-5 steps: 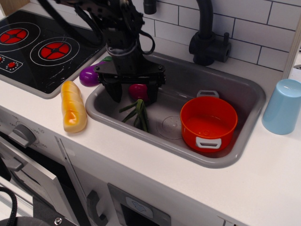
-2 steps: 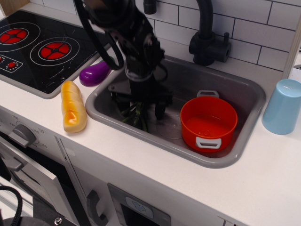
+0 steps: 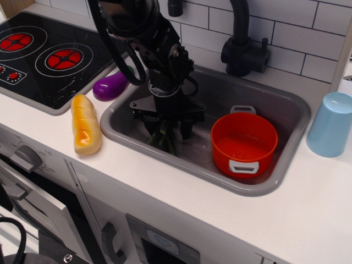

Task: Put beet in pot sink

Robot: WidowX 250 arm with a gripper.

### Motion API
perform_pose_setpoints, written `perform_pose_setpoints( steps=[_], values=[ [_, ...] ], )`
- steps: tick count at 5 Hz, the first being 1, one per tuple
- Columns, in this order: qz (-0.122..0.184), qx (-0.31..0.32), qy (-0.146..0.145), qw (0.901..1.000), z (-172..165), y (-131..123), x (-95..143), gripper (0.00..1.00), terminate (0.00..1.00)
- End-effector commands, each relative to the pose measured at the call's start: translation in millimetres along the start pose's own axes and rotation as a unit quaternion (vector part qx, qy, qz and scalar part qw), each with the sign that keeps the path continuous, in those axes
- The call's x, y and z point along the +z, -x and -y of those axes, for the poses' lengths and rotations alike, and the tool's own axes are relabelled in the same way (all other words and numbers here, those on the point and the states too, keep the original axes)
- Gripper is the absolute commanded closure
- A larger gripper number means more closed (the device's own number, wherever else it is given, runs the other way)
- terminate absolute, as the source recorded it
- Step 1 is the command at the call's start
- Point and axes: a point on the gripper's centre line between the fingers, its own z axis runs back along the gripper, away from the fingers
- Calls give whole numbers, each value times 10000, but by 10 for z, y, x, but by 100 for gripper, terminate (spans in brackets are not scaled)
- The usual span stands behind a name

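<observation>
My gripper [image 3: 166, 127] is lowered into the left part of the grey sink [image 3: 286, 113]. Its two black fingers stand apart on either side of the beet. The beet's magenta bulb is hidden under the gripper; only its dark green leaves [image 3: 164, 142] show, lying on the sink floor towards the front. The jaws look open, and I see no grip on the beet. The orange-red pot [image 3: 243, 144] stands empty in the right part of the sink, a short way right of the gripper.
A purple eggplant [image 3: 110, 85] lies on the counter at the sink's left rim. A yellow bread roll [image 3: 86, 124] lies in front of it. A light blue cup [image 3: 331, 124] stands right of the sink. A black faucet [image 3: 242, 52] rises behind it, and a stove [image 3: 44, 55] is at the far left.
The gripper has come down from above the beet into the sink and shifted slightly right. It now straddles the bulb and hides it. The beet and the pot have not moved.
</observation>
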Motion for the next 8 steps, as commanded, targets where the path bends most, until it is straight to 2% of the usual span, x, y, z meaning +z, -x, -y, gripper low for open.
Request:
perform_pose_setpoints(
  steps=[1, 2, 3, 4, 5, 7, 8],
  values=[
    [464, 156, 153, 9987, -44, -211, 461, 100, 0],
    [852, 368, 164, 9956, -64, -291, 738, 100, 0],
    [570, 455, 453, 9963, 23, -294, 1012, 100, 0],
    [304, 180, 604, 9976, 299, -152, 1091, 100, 0],
    [-79, -136, 731, 9972, 569, -23, 1112, 100, 0],
    [-347, -600, 836, 9941, 882, 222, 1024, 100, 0],
    [-484, -727, 768, 9932, 955, 308, 930, 100, 0]
  ],
)
